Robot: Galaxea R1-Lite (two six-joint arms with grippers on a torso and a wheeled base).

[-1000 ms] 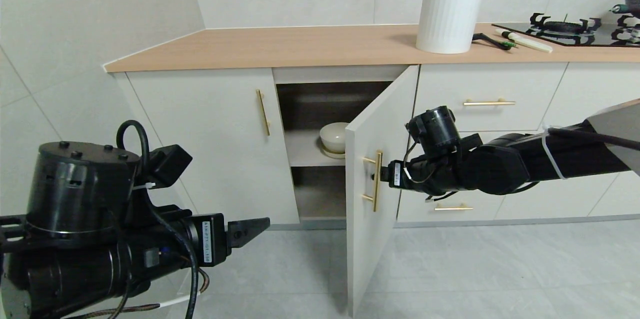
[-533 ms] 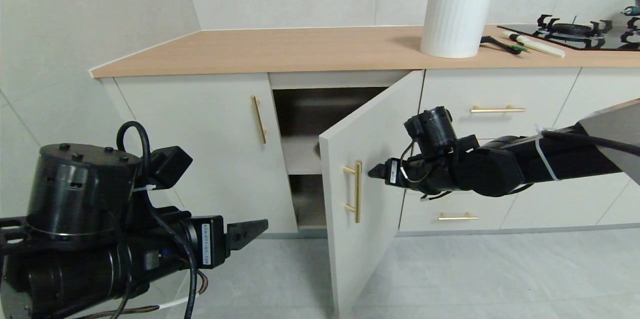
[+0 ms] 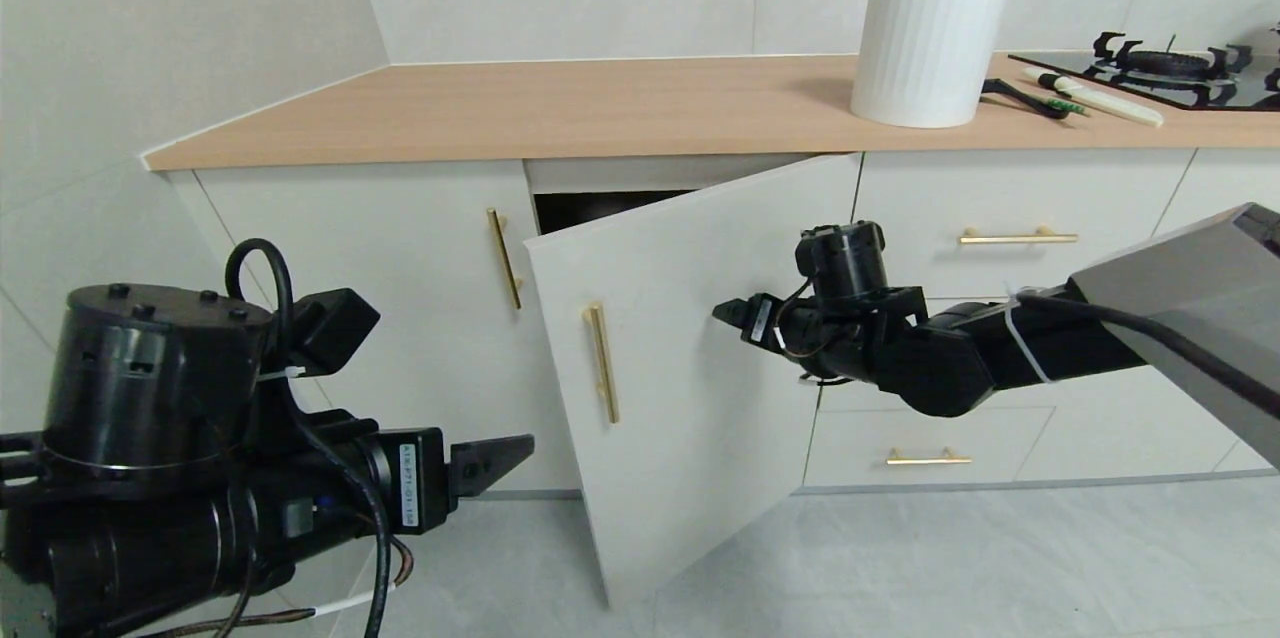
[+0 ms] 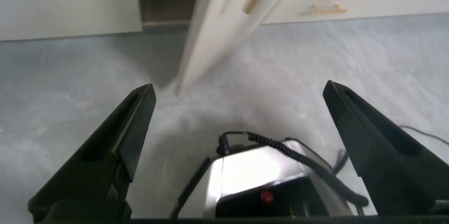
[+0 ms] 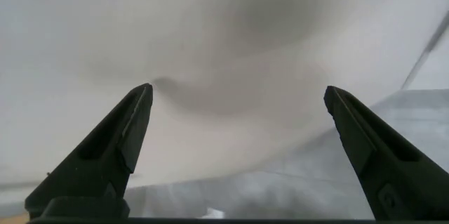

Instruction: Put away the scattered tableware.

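So the right gripper [image 3: 728, 311] is moving in front of the cabinet door [image 3: 700, 388], about the middle of its face, on the hinge side of the gold handle [image 3: 601, 363] and well apart from it. Its fingers [image 5: 105, 154] are spread wide with nothing between them, just plain white door panel straight ahead. The tips look right up against the panel, but honestly I can't tell if they touch. The door hangs ajar, hinged on its right edge, with only a dark sliver of the opening [image 3: 610, 205] showing above its top edge, so whatever's on the shelves is hidden. The left gripper [image 3: 515, 448] sits low down on the left, out in front of the other, closed door [image 3: 370, 298]. Its fingers [image 4: 112, 154] are spread wide and empty too, pointing down at the grey floor [image 3: 950, 558]. Up on the wooden counter [image 3: 560, 103], a tall white ribbed container [image 3: 935, 23] stands toward the right end. A couple of utensils [image 3: 1085, 96] lie loose just beside it, between it and the black stove [image 3: 1165, 68] at the right end by the back wall. Drawers [image 3: 1010, 208] with gold pulls sit under that stretch.
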